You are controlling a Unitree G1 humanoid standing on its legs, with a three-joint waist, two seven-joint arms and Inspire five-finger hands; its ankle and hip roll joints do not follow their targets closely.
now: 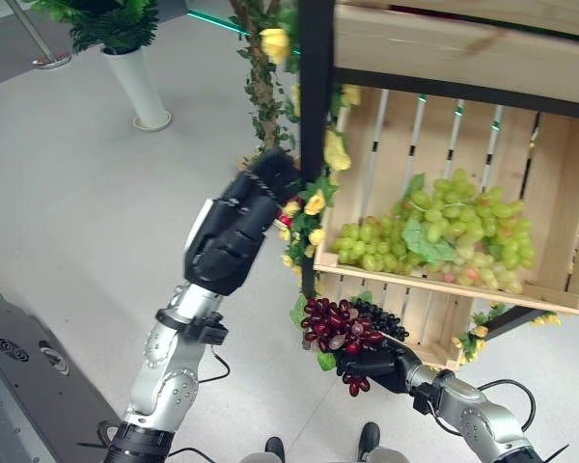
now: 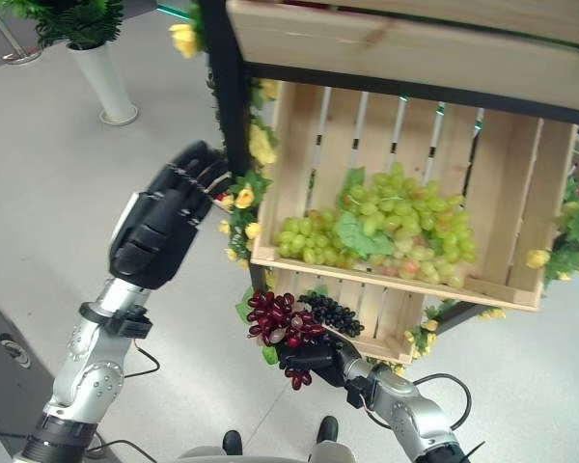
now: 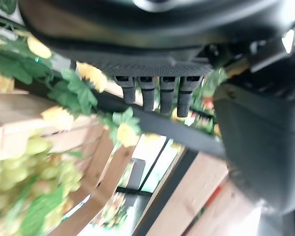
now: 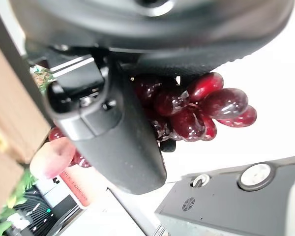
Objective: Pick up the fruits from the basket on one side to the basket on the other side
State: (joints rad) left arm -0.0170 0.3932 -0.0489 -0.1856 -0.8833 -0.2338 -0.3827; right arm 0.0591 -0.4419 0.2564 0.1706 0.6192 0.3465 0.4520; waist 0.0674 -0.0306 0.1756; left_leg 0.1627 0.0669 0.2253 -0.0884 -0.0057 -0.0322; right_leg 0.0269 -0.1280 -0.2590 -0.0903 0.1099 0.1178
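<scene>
Right hand (image 1: 381, 368) clenched on a red grape bunch (image 1: 336, 325) just below the lower crate (image 1: 434, 323).

The bunch spills above and beside the curled fingers, touching a dark grape bunch (image 1: 378, 316) at the lower crate's front edge. Above the hand, an upper wooden crate (image 1: 560, 193) holds green grapes (image 1: 444, 231). The left hand (image 1: 234, 231) is raised beside the black post (image 1: 314, 145) wound with yellow flowers (image 1: 314, 204), fingers seemingly straight and released, holding nothing. A white planter (image 1: 140, 82) stands well beyond it on the floor.

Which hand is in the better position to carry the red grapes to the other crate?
The right hand. Its fingers are already closed around the red grape bunch below the crate of green grapes. The left hand is raised beside the black post, holding nothing.
</scene>
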